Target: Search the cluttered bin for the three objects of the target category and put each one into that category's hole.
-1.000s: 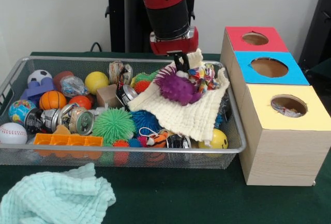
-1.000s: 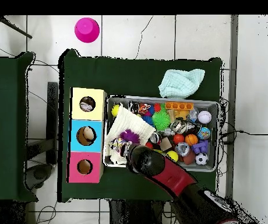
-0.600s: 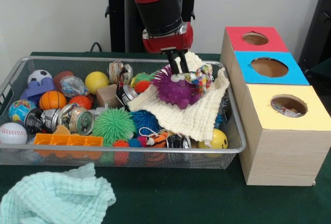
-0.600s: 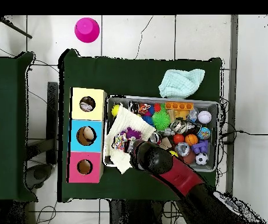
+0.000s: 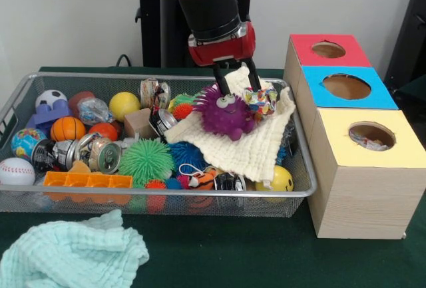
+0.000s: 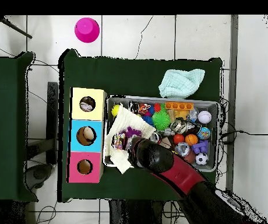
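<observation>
The pincer (image 5: 235, 82) hangs open over the cream cloth (image 5: 249, 147), the purple spiky toy (image 5: 224, 114) just below its fingers.

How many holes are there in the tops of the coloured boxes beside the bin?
3: one in the red box farthest back, one in the blue box in the middle, one in the yellow box nearest the camera.
</observation>
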